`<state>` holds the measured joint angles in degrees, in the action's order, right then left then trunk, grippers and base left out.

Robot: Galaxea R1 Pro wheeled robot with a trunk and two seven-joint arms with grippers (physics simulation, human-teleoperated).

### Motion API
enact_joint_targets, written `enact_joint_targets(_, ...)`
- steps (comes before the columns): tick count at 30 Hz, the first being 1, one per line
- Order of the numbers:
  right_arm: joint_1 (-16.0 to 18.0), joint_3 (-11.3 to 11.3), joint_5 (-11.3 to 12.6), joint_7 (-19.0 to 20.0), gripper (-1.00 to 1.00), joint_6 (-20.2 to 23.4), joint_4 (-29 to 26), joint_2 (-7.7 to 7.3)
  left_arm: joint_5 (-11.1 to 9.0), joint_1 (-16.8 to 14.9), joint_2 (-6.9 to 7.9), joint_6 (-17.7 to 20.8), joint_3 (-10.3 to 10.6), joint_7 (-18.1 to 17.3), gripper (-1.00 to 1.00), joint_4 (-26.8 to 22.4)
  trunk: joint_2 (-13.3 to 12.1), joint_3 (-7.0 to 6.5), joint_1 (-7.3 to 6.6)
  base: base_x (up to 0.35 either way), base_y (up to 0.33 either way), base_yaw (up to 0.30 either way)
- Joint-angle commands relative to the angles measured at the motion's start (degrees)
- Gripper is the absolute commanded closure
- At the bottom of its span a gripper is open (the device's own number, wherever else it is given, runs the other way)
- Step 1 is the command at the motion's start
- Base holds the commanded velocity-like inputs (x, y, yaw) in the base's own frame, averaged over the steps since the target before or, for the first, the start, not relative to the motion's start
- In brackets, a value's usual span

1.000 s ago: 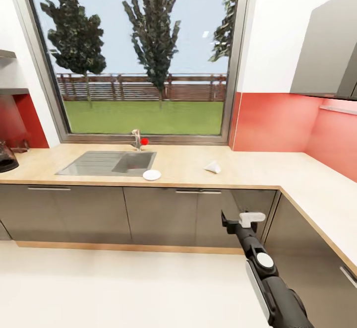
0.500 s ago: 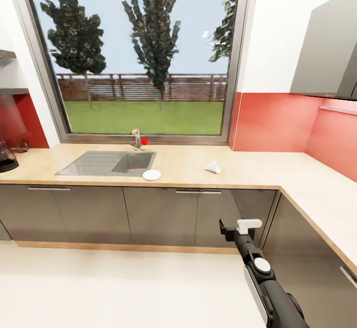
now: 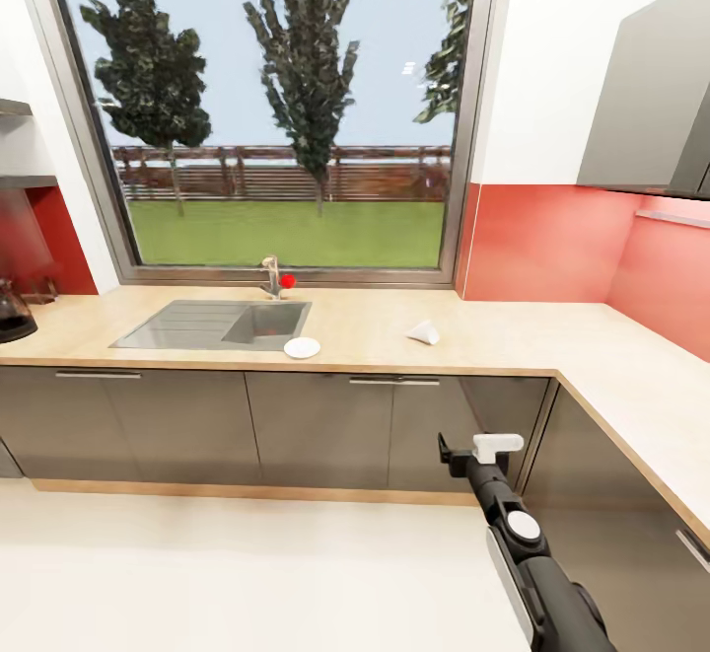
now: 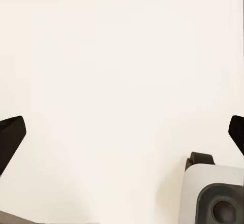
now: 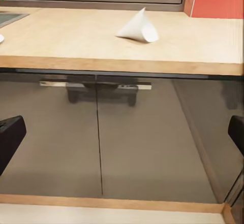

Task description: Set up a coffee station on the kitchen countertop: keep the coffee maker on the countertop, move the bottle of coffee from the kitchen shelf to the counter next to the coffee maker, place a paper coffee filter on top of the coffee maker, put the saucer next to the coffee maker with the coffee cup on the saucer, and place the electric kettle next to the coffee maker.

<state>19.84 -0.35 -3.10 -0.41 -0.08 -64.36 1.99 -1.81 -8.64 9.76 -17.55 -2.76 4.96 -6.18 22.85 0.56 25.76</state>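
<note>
The dark coffee maker (image 3: 12, 315) stands on the countertop (image 3: 513, 336) at the far left edge of the head view, partly cut off. A white saucer (image 3: 302, 347) lies by the sink's front right corner. A white paper filter cone (image 3: 424, 332) lies on its side on the counter to the right, also seen as the filter (image 5: 137, 28) ahead of my right gripper (image 5: 122, 137). That right gripper (image 3: 471, 450) hangs open below counter height, facing the cabinet doors. My left gripper (image 4: 122, 135) is open over pale floor. Bottle and kettle are out of view.
A steel sink (image 3: 212, 324) with a tap (image 3: 270, 277) sits under the window. A small red round thing (image 3: 287, 281) stands by the tap, too small to identify. Grey cabinet fronts (image 3: 325, 425) run below, and the counter turns a corner along the right.
My right gripper has dropped a little and edged slightly left. The counter and everything on it look the same.
</note>
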Motion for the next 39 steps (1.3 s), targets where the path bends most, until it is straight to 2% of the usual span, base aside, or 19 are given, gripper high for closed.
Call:
enact_joint_targets(1,0.0,0.0,-0.3,0.0,-1.00,0.0,0.0,-0.01,-0.1,0.0,-0.01,-0.2,-0.2,-0.1,-1.00,-0.3,0.1,0.06,0.02,0.000,0.000,0.000)
enact_joint_targets(4,0.0,0.0,-0.3,0.0,-1.00,0.0,0.0,-0.11,0.1,-0.1,0.00,-0.7,0.0,-0.2,-1.00,-1.2,0.1,0.06,0.02,0.000,0.000,0.000)
enact_joint_targets(17,0.0,0.0,-0.4,0.0,-1.00,0.0,2.1,-0.14,0.0,-0.1,0.01,-4.9,0.5,-4.4,-1.00,-5.4,0.1,0.06,0.02,0.000,0.000,0.000)
enact_joint_targets(18,0.0,0.0,-0.4,0.0,-1.00,0.0,2.1,-0.14,-0.2,-0.1,-0.02,-13.8,0.5,-15.1,-1.00,-13.1,0.1,0.06,0.02,0.000,0.000,0.000)
enact_joint_targets(27,0.0,0.0,-0.4,0.0,-1.00,0.0,2.2,-0.14,-0.3,-0.3,-0.74,-13.7,0.5,-15.2,-1.00,-15.7,0.1,0.06,0.02,0.186,-0.015,0.000)
enact_joint_targets(39,0.0,0.0,-0.4,0.0,-1.00,0.0,2.2,-0.14,-0.5,0.0,-0.55,-14.0,-0.2,-15.2,-1.00,-15.6,0.1,0.06,0.02,0.283,-0.152,0.000)
